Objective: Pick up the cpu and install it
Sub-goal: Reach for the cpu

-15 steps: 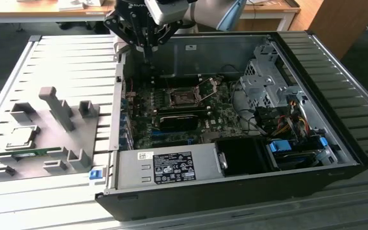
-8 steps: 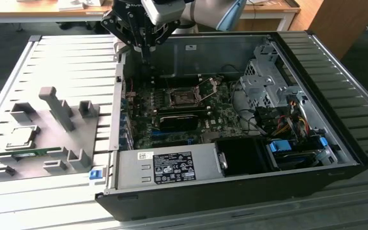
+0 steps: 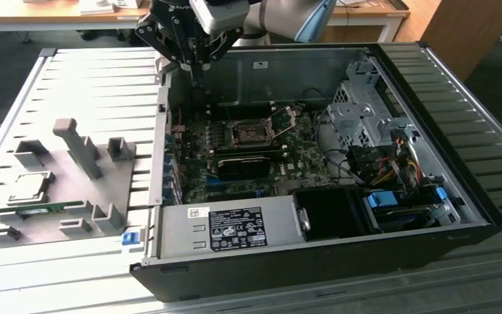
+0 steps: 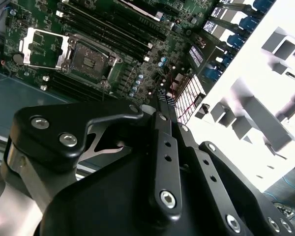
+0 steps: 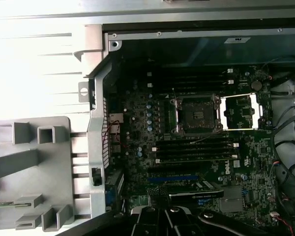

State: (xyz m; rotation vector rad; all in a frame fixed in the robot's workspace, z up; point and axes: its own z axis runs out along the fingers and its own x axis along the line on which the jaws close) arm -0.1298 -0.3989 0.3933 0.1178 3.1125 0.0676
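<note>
The jaws are together with nothing between them, hanging over the far left corner of the open computer case point(image 3: 321, 261), just inside its wall. In the exterior view they point down at the motherboard point(image 3: 233, 170) from high up and touch nothing. The cpu point(image 3: 26, 186) is well apart from the jaws. It lies flat in a grey holder point(image 3: 72, 190) on the slatted bench point(image 3: 85, 72), outside the case and beyond the wall nearest the jaws. A green memory stick point(image 3: 37, 209) lies just beside it in the same holder. The socket point(image 5: 194, 115) sits below and ahead of the jaws on the board, its metal frame point(image 5: 241, 110) swung open beside it and its bed bare, so no part of the install is done.

Several risks show from here:
- The case wall and the tall posts of the holder stand between the jaws and the cpu, and a low sweep across could catch on them.
- The chip is thin and sits low among raised blocks, so jaws brought down off-centre could skid off its smooth metal top or tip it.
- The memory stick is close enough to be nudged or taken by mistake.
- The socket contacts look fine, and a chip set down tilted or turned the wrong way could bend them
</note>
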